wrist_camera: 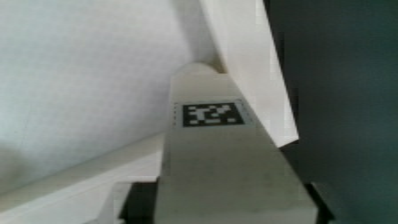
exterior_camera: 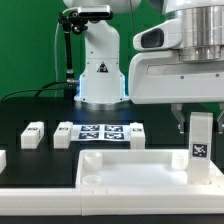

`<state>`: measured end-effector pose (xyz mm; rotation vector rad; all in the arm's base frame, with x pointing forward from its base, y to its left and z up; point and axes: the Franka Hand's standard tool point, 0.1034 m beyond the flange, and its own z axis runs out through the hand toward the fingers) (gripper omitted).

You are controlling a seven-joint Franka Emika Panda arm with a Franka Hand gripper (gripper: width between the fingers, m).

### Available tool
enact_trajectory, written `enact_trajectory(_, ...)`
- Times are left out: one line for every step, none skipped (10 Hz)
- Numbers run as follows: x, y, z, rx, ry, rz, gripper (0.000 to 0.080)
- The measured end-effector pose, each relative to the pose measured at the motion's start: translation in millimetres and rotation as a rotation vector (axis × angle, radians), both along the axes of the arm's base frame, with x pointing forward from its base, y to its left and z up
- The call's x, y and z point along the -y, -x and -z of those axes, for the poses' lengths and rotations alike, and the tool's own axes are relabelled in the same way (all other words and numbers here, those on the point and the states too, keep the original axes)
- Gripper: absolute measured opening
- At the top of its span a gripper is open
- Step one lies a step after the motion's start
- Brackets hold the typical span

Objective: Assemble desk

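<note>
From the exterior view, my claw [exterior_camera: 198, 118] hangs over the exterior view's right end of the desk top [exterior_camera: 120, 172]. An upright leg [exterior_camera: 200, 145] stands on the top there, near its corner, with its tag turned to the camera. One dark finger [exterior_camera: 178, 118] shows just beside the leg's upper end, and the other shows partly on its other side. A spare leg [exterior_camera: 33, 135] lies on the black table [exterior_camera: 15, 112], towards the exterior view's left, near the marker board [exterior_camera: 97, 133] and well apart from me.

From the wrist view I look down the length of the leg [wrist_camera: 222, 150]. It runs between the two fingers of my claw [wrist_camera: 222, 205], and its far end meets the rim corner of the desk top [wrist_camera: 89, 90]. Dark strips flank the leg at my fingertips. So I straddle the leg, and I am clamped on it.

I see three risks. If the foot is not square in its socket, pressing or twisting would likely jam it askew. The same push might also shove the whole top across the table. If my pads sit unevenly, the leg could tip as I move, and letting go of an unseated leg would probably topple it.
</note>
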<state>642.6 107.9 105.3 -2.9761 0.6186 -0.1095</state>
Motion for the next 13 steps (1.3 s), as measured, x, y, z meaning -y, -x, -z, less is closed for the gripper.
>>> enact_trajectory(0.6, -0.2, 0.2, -0.008, -0.008, 0.101, 0.0290)
enact_trajectory(1.8, -0.6, 0.0, -0.021, -0.019, 0.263, 0.0290)
enact_trajectory(3.9, -0.9, -0.3, -0.035, -0.037, 0.439, 0.0290)
enact_trajectory(6.1, -0.4, -0.8, -0.049, -0.056, 0.579, 0.0290)
enact_trajectory(5.9, 0.5, -2.0, -0.075, -0.079, 0.720, 0.0290)
enact_trajectory(5.5, 0.4, -3.2, -0.109, -0.115, 0.921, 0.0290)
enact_trajectory(6.1, 0.9, -2.7, -0.128, -0.140, 1.027, 0.0290)
enact_trajectory(6.2, 0.9, -2.8, -0.133, -0.144, 1.077, 0.0290)
enact_trajectory(6.2, 1.0, -3.1, -0.143, -0.148, 1.137, 0.0290)
enact_trajectory(6.9, 1.2, -2.8, -0.148, -0.150, 1.179, 0.0290)
enact_trajectory(6.5, 1.4, -2.2, -0.155, -0.153, 1.235, 0.0290)
enact_trajectory(6.6, 1.4, -0.9, -0.163, -0.158, 1.294, 0.0290)
enact_trajectory(7.0, 1.3, 0.0, -0.169, -0.164, 1.351, 0.0290)
